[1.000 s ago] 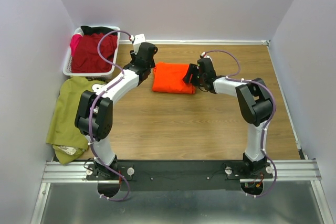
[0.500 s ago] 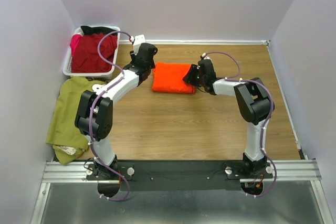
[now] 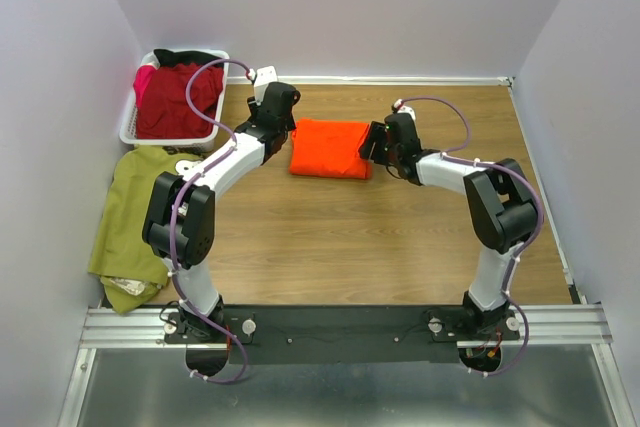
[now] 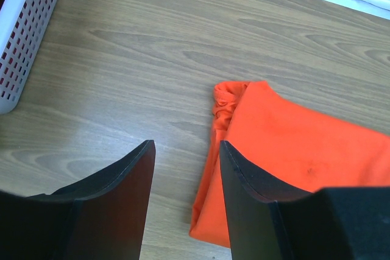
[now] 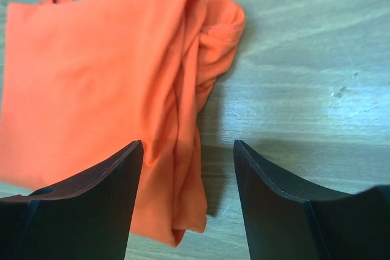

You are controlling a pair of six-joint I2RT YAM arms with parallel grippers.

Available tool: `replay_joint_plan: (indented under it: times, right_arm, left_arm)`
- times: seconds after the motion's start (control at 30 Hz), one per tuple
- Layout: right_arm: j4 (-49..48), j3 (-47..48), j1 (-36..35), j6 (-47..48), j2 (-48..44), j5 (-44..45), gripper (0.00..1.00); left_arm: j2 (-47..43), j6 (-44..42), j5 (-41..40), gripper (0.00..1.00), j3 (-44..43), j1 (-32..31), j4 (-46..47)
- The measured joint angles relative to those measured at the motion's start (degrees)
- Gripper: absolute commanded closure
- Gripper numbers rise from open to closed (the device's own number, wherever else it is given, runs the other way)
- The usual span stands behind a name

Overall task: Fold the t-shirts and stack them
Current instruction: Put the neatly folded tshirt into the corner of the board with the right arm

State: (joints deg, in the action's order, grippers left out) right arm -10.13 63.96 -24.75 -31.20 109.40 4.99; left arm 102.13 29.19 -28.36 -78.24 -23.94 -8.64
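Note:
A bright orange t-shirt [image 3: 330, 148] lies folded into a rectangle at the middle back of the wooden table. It also shows in the left wrist view [image 4: 292, 150] and the right wrist view [image 5: 97, 83]. My left gripper [image 3: 283, 129] is open and empty at the shirt's left edge. My right gripper [image 3: 374, 143] is open and empty at the shirt's right edge, just above its bunched fold. A dark red t-shirt [image 3: 178, 99] lies in the white basket [image 3: 130, 125]. An olive green t-shirt [image 3: 132, 209] lies crumpled at the left.
The white slatted basket stands at the back left corner, and its wall shows in the left wrist view [image 4: 27, 35]. Walls close in the table on three sides. Bare wood lies in front of the orange shirt [image 3: 340, 237].
My right arm has drawn back a little to the right, away from the orange shirt's edge. The left arm and the shirts have not moved.

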Motion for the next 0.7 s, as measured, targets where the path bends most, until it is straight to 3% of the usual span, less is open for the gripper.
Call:
replay_joint_plan:
  times: [0.33,0.7]
  right_arm:
    - [2.4,2.7,-1.6,2.4,-0.9,0.6,0.30]
    - [2.9,5.4,-2.2,2.7,5.6,1.0,0.30]
  left_arm:
    - [0.2,0.0,0.0,0.45,0.0,0.0,0.0]
    - [0.3,-0.1,0.0,0.44,0.0,0.2,0.0]
